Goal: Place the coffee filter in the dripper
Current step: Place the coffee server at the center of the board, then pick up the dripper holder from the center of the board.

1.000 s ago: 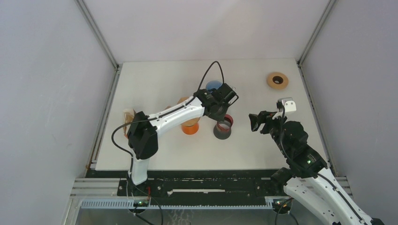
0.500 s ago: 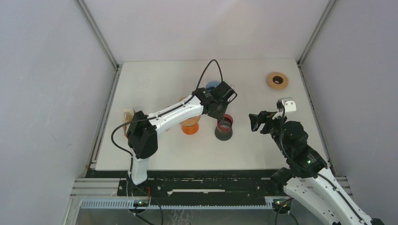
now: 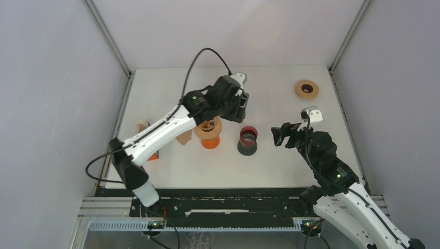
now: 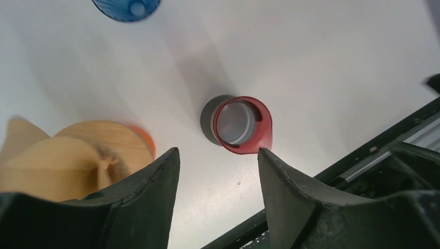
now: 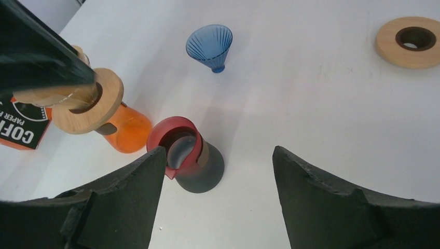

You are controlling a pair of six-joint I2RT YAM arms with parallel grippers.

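The brown paper coffee filter sits in the wooden collar of the orange dripper at the table's middle. In the left wrist view the filter shows at lower left, just outside the left finger. My left gripper hangs high above the table, right of the dripper, open with the carafe below in view between its fingers. My right gripper stands open and empty to the right of the carafe, and in its own view its jaws frame that carafe.
A grey carafe with a red rim stands right of the dripper. A blue glass dripper rests further back. A wooden ring lies at the back right. A filter box lies left of the dripper.
My left gripper has opened and risen up and back from low over the dripper and carafe. The filter now shows uncovered in the dripper. The right arm barely shifted.
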